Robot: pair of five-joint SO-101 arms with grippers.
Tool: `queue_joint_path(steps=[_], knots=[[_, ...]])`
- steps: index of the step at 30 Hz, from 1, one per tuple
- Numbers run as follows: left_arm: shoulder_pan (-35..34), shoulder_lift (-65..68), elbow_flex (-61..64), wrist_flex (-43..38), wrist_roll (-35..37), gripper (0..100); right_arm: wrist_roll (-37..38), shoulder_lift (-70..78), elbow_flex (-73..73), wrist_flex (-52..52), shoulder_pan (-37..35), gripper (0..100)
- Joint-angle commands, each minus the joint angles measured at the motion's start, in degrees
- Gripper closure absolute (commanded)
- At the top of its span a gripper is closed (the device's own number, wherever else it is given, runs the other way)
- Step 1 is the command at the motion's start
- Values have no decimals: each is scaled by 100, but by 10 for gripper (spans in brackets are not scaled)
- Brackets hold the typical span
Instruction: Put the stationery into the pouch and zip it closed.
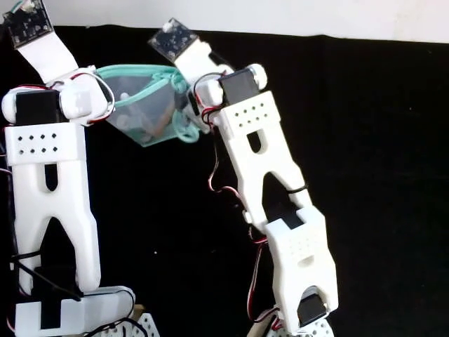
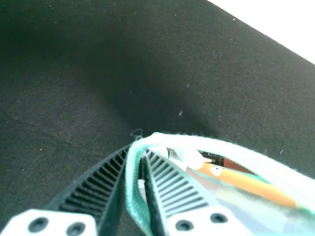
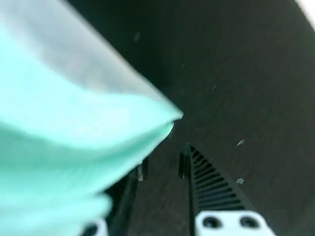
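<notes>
Left wrist view, pouch (image 2: 256, 162) pinched in left claw (image 2: 139, 150), orange pencil (image 2: 246, 184) inside

A matte black cloth-covered surface (image 1: 379, 175) spreads across the scene, flecked with tiny pale specks (image 3: 239, 143), perhaps lint. A plain white band (image 1: 316, 17) borders its far edge.

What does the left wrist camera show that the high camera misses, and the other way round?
Left wrist view: up close, the left gripper pinches the pouch by its teal rim, and an orange pencil lies inside beside a dark item. High view: the left arm and the right arm from above, with the pouch between their ends over the black table. Both: the pouch and the table.
</notes>
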Motion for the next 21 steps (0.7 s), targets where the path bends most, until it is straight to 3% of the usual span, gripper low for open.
queue_joint_path(steps=[1, 12, 21], knots=[[-31, 330, 66, 9, 18, 993, -53, -382, -22, 470, 180, 882], [-4, 330, 48, 0, 62, 993, -1310, -391, 4, 716, 488, 882], [620, 312, -673, 44, 53, 993, -1363, -488, 48, 725, 295, 882]])
